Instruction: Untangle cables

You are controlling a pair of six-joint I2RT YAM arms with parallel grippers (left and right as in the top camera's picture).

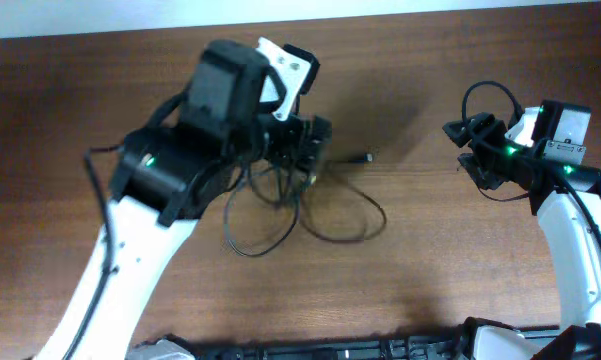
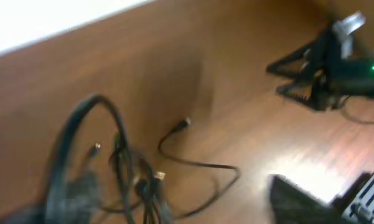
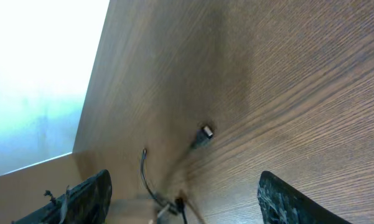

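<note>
The cables are thin black cords lying in tangled loops on the wooden table, just below my left gripper. One plug end lies stretched out to the right. In the blurred left wrist view the cables bunch between the wide-apart fingers of the left gripper, nearer its left finger; one plug end lies beyond. My right gripper is open and empty, well right of the tangle. In the right wrist view the gripper is open, facing a plug and the cable ends.
The table's far edge meets a white surface at the back. The right arm's own thick wire loops above its gripper. The right gripper also shows in the left wrist view. Bare wood lies between the two arms.
</note>
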